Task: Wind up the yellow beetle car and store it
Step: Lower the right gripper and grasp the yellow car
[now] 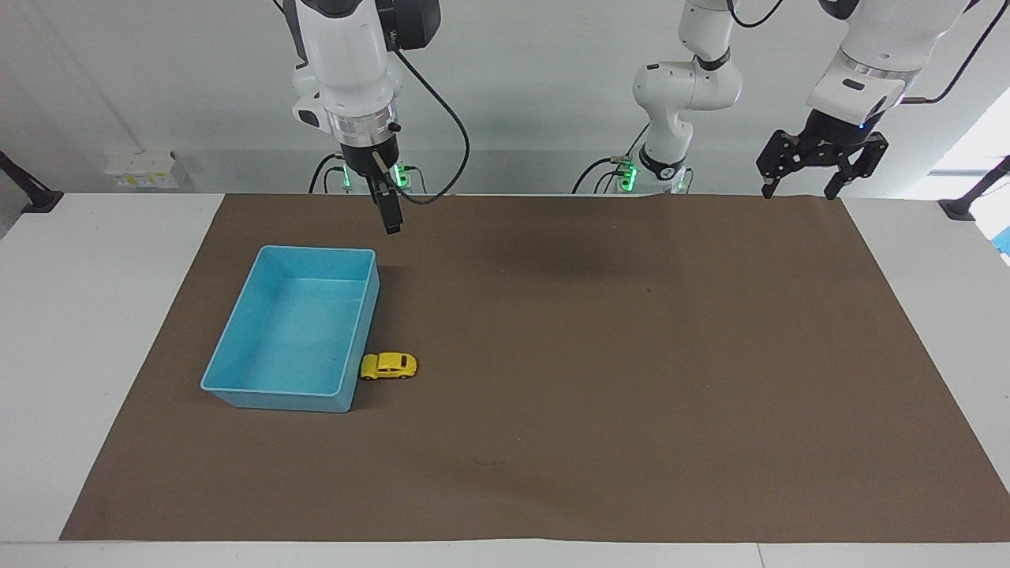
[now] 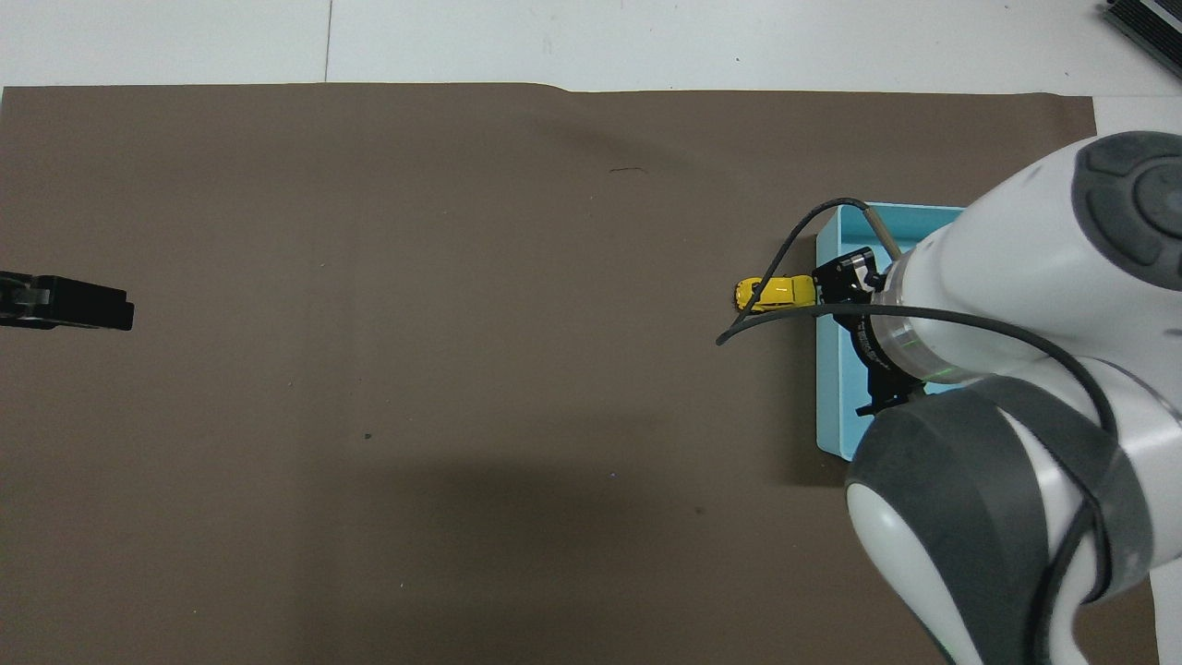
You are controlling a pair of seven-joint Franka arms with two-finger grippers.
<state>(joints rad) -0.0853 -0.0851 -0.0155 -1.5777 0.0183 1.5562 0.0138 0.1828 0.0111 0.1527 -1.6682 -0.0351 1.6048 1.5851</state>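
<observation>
The yellow beetle car (image 1: 389, 366) (image 2: 776, 294) stands on the brown mat, its tail against the outer wall of the blue bin (image 1: 316, 252) (image 2: 828, 388), on the bin's side toward the left arm's end. My right gripper (image 1: 389, 214) hangs high in the air over that wall of the bin, well clear of car and bin. Its fingers (image 2: 838, 280) stand apart, open and holding nothing. My left gripper (image 1: 797, 191) waits open, raised over the mat's edge at the left arm's end.
The bin holds nothing. The brown mat (image 1: 600, 379) covers most of the white table. The right arm's black cable (image 2: 766, 323) loops out over the car in the overhead view.
</observation>
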